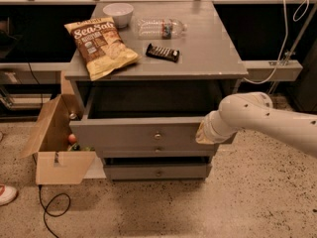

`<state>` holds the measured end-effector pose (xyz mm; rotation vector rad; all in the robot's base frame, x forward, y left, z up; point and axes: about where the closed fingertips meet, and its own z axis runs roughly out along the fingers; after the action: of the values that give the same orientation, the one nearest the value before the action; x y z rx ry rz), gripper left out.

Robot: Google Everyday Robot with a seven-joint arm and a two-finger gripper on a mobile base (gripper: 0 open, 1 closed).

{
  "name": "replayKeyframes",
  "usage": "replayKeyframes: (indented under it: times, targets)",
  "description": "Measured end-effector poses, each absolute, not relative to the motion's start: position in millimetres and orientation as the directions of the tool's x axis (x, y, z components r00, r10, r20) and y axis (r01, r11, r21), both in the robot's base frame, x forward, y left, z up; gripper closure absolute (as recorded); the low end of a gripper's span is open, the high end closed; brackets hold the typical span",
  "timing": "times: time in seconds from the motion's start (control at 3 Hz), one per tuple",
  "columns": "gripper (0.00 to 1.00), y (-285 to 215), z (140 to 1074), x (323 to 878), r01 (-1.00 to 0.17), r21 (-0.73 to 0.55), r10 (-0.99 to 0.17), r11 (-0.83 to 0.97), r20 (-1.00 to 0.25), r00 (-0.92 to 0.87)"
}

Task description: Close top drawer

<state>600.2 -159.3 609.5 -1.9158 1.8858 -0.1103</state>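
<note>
The top drawer (133, 133) is a wide grey drawer with a small round metal knob (157, 136) at its centre. It stands pulled out a short way from the grey cabinet (218, 58), its dark inside showing. My gripper (203, 133) is at the right end of the drawer's front panel, pressed against it. My white arm (262, 120) comes in from the right.
Two shorter grey drawers (158, 171) sit below. On the cabinet top lie a chip bag (100, 46), a white bowl (118, 13), a plastic bottle (161, 28) and a dark snack bar (162, 52). An open cardboard box (54, 143) stands left on the speckled floor, with a cable (54, 209).
</note>
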Motion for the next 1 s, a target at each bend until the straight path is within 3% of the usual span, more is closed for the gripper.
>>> replayKeyframes:
  times: [1.0]
  targets:
    - [1.0,-144,603,644,-0.903,-0.417,-0.933,0.107,-0.357,0.054]
